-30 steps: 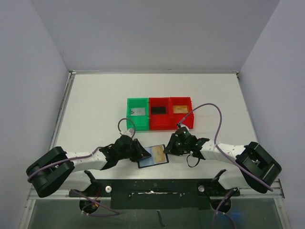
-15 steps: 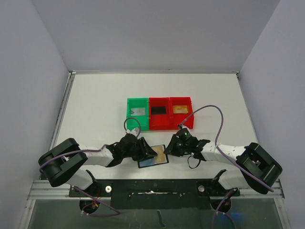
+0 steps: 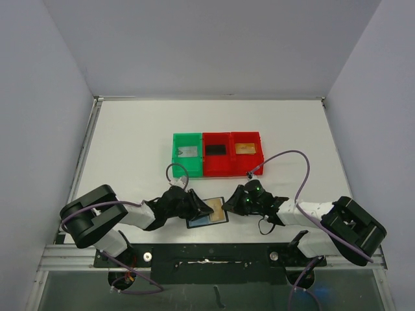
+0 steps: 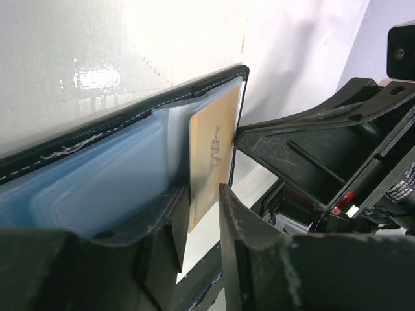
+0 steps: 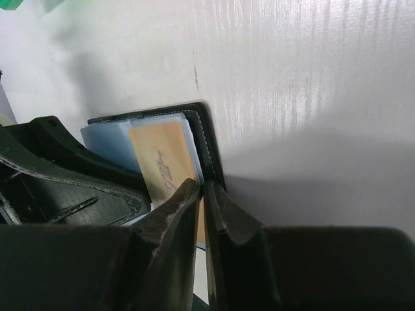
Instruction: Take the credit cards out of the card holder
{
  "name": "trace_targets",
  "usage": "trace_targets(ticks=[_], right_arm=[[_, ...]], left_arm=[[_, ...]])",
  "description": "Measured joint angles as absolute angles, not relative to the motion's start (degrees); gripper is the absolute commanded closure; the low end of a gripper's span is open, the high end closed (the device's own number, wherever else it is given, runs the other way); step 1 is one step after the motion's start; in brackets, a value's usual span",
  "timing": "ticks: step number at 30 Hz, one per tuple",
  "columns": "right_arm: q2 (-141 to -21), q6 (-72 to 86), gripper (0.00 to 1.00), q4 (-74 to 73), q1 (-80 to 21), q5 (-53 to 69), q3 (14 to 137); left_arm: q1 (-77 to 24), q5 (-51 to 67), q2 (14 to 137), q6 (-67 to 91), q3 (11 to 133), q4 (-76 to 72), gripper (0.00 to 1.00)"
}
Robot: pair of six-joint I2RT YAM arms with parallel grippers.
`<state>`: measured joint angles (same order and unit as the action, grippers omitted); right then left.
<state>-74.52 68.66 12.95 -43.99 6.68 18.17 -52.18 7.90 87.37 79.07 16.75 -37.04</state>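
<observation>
The black card holder (image 3: 202,220) lies open near the front edge, its bluish pockets (image 4: 97,181) facing up. A gold credit card (image 3: 218,208) sticks out of its right pocket (image 4: 211,155). My left gripper (image 3: 205,208) comes in from the left; its jaws (image 4: 202,194) stand a little apart around the gold card's free end, with a gap on one side. My right gripper (image 3: 229,205) is shut on the card holder's black right edge (image 5: 209,136), its tips (image 5: 203,186) beside the gold card (image 5: 165,159).
Three small bins stand in a row behind. The green bin (image 3: 175,155) holds a pale grey card (image 3: 188,151). The middle red bin (image 3: 207,170) holds a black card (image 3: 216,149), and the right red bin (image 3: 259,155) a gold card (image 3: 244,148). The table's front rail (image 3: 207,262) lies close in front of the grippers.
My left gripper slid right over the card holder, opened, and now narrows around the gold card's end. The right gripper kept its grip and shifted slightly towards the front.
</observation>
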Motion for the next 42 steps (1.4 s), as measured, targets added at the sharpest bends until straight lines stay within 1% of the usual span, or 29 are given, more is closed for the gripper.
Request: trace_targets(ticks=[6, 7, 25, 28, 35, 38, 42], right_arm=[[-75.3, 69.1, 0.88, 13.4, -44.6, 6.2, 18.5], [-75.4, 69.1, 0.88, 13.3, -44.8, 6.1, 18.6], [-73.2, 67.8, 0.87, 4.2, -45.8, 4.0, 21.3], [-72.6, 67.1, 0.84, 2.8, -45.8, 4.0, 21.7], [-70.0, 63.5, 0.69, -3.3, -45.7, 3.8, 23.3], [-68.5, 62.1, 0.69, -4.3, -45.7, 4.1, 24.6], [-68.8, 61.3, 0.69, -0.6, -45.9, 6.7, 25.2]], left_arm=[[-52.4, 7.7, 87.6, 78.9, 16.3, -37.0, 0.99], [-52.5, 7.7, 87.6, 78.9, 16.1, -36.9, 1.00], [-52.9, 6.0, 78.9, 77.9, 15.2, -28.4, 1.00], [-52.9, 6.0, 78.7, 77.6, 15.1, -28.1, 1.00], [-52.9, 6.3, 79.5, 77.0, 15.0, -28.3, 1.00], [-52.9, 6.5, 80.3, 77.1, 15.1, -28.9, 1.00], [-52.9, 6.7, 80.5, 76.9, 15.1, -29.2, 1.00]])
